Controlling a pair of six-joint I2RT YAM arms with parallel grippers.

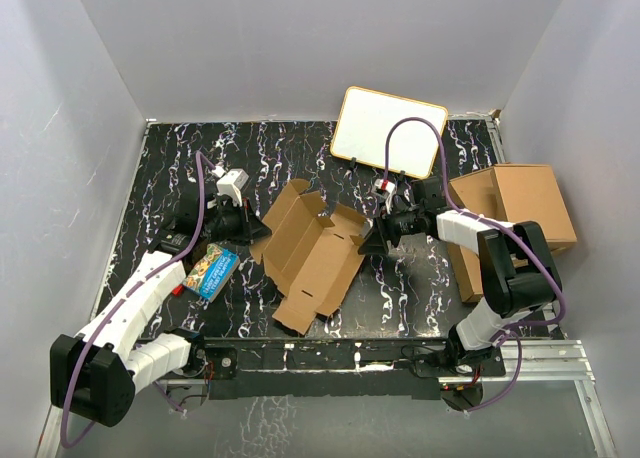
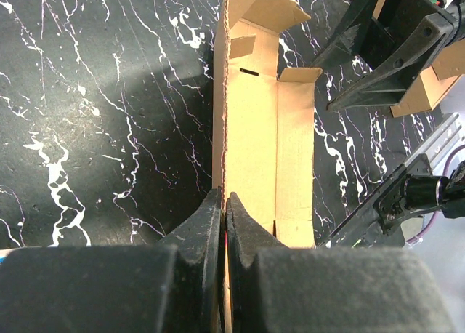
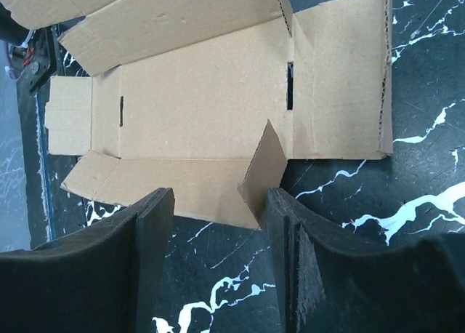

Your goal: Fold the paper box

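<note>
Pressed together, the left fingers [image 1: 250, 228] meet the left side of the paper box [image 1: 315, 253] in the overhead view, and we see the right fingers [image 1: 372, 241] at its opposite side. The box is plain brown corrugated card, half unfolded, with angular flaps. It lies in the middle of the worktop [image 1: 170, 168], a black stone-look surface veined in white. A glossy blue book [image 1: 210, 271] lies near the left arm, a white board [image 1: 388, 131] with a pale rim is at the back, and larger brown cartons [image 1: 520, 213] sit at the right.

From the left wrist, we see two matte black fingers pinching the thin raised edge of a card wall, which runs straight away from them. The box floor, with a small slot, lies just right of that wall.

From the right wrist, the fingers stand spread. Between them rises a small triangular flap, just beside one finger; we cannot tell whether it touches. Flat panels with two narrow slots stretch beyond the tips.
</note>
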